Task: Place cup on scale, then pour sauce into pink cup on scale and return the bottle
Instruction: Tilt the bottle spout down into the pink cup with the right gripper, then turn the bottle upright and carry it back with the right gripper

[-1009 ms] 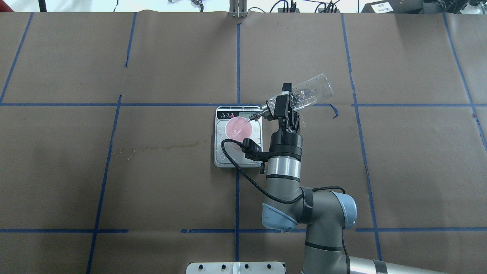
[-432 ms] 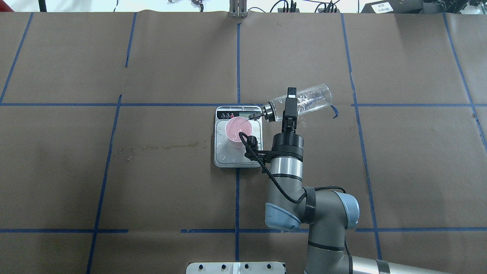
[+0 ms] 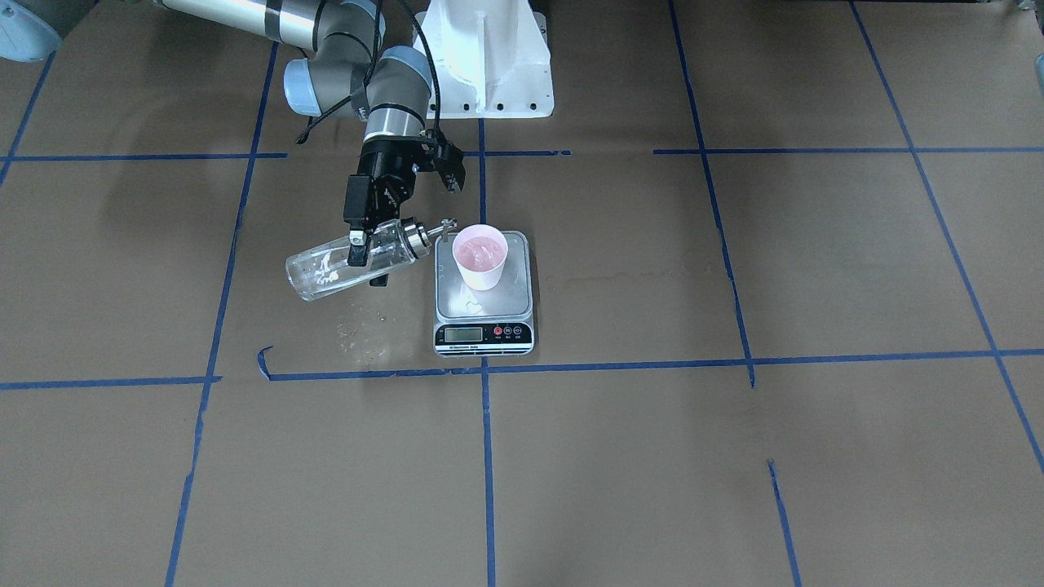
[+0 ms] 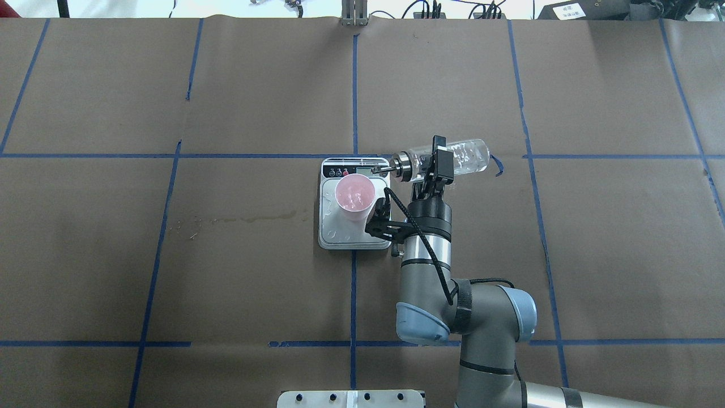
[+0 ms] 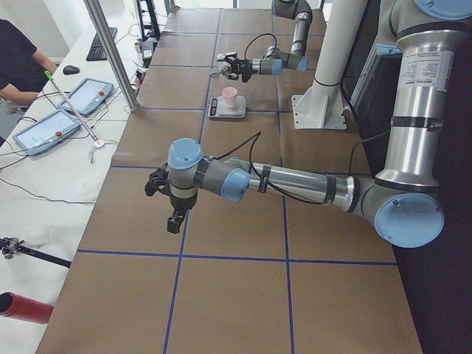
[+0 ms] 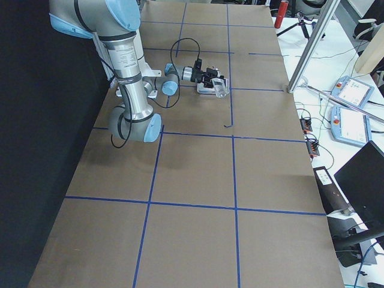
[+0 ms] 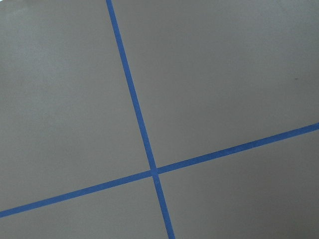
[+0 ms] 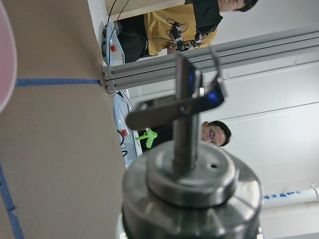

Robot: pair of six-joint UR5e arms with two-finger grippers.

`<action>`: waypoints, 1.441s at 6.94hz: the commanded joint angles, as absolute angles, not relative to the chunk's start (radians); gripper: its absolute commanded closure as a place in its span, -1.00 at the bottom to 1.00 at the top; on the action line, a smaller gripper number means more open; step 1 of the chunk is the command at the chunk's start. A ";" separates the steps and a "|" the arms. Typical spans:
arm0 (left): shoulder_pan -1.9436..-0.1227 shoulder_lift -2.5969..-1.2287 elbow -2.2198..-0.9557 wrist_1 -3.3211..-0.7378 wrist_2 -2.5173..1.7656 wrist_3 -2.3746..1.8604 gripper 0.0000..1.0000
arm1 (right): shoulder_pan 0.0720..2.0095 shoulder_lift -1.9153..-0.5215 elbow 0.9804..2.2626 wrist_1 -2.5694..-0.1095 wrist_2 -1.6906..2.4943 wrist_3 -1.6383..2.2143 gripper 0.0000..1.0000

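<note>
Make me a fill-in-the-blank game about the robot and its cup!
The pink cup stands on the kitchen ____.
The robot's ____ gripper holds the glass bottle.
The tape lines are coloured ____.
Missing words: scale, right, blue.

Even bright light, soft shadows on the table (image 3: pixel 130 204) (bottle (image 8: pixel 192 194) blurred close-up)
</note>
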State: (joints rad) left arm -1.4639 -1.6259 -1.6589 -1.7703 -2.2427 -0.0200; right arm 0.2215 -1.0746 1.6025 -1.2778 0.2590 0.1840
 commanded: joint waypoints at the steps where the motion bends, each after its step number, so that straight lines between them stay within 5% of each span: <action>1: -1.468 -1.628 -1.661 -1.770 -2.243 -0.020 -1.00 | 0.222 -1.080 1.664 -1.278 0.342 0.424 1.00; 5: -1.477 -1.637 -1.666 -1.770 -2.244 -0.020 -1.00 | 0.233 -1.290 1.969 -1.278 0.538 0.922 1.00; 7: -1.479 -1.641 -1.674 -1.770 -2.243 -0.020 -1.00 | 0.258 -1.316 2.003 -1.276 0.601 1.128 1.00; 10: -1.479 -1.651 -1.674 -1.770 -2.243 -0.021 -1.00 | 0.301 -1.471 1.974 -0.936 0.661 1.174 1.00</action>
